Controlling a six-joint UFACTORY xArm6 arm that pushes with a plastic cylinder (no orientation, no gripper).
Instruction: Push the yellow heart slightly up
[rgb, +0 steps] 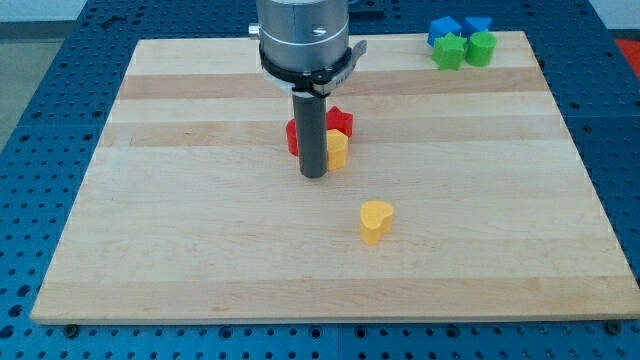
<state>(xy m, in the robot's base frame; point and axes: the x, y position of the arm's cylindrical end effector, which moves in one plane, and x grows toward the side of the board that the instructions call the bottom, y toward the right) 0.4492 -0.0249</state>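
Desk (200, 230) of pale wooden planks fills most of the view, resting on a blue perforated surface (30, 200). My arm comes down from the view's top near the middle as a grey cylindrical housing (303, 35), and below it runs the straight dark rod, ending in my tip (314, 176), which sits on the wood a little above the centre of the board. There are no jaws on this rig, only the rod, so nothing about apart or together applies. The yellow heart (376, 221) lies below my tip and toward the view's right, clearly apart from it, with bare wood between the two; its lobed top face is turned upward. Just beside my rod on the view's right, touching or nearly touching it, stands a second yellow block (338, 149), whose shape I cannot make out because the rod covers part of it. Behind that one sits a red block (342, 120), looking star-like, and another red block (292, 137) peeks out on the view's left of the rod, mostly hidden. Far off in the view's top right corner four blocks bunch together: a blue block (444, 27) and a second blue block (478, 23) at the back, a green star-like block (450, 51) and a green block (482, 48) in front of them.
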